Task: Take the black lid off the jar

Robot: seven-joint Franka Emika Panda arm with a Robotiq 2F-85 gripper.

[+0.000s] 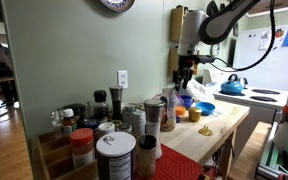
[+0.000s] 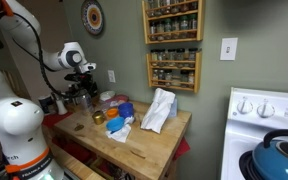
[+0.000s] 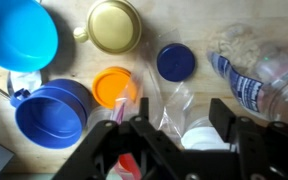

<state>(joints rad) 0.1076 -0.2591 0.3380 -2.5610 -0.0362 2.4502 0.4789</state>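
My gripper (image 1: 187, 78) hangs open over the wooden counter (image 1: 219, 128), also seen in an exterior view (image 2: 84, 88). In the wrist view its open fingers (image 3: 182, 125) straddle a white round object (image 3: 199, 135) and a crumpled clear plastic bag (image 3: 169, 100), touching neither. A tall slim pale jar (image 1: 168, 110) stands just beside the gripper among other containers. I cannot make out its black lid; no black cap shows in the wrist view.
Under the wrist lie a blue bowl (image 3: 19, 30), gold cup (image 3: 114, 25), orange lid (image 3: 112, 87), blue cap (image 3: 175, 62), blue cup (image 3: 52, 112) and a clear bottle (image 3: 254, 70). Several spice jars (image 1: 114, 150) crowd the near end. A stove with a kettle (image 1: 232, 85) adjoins the counter.
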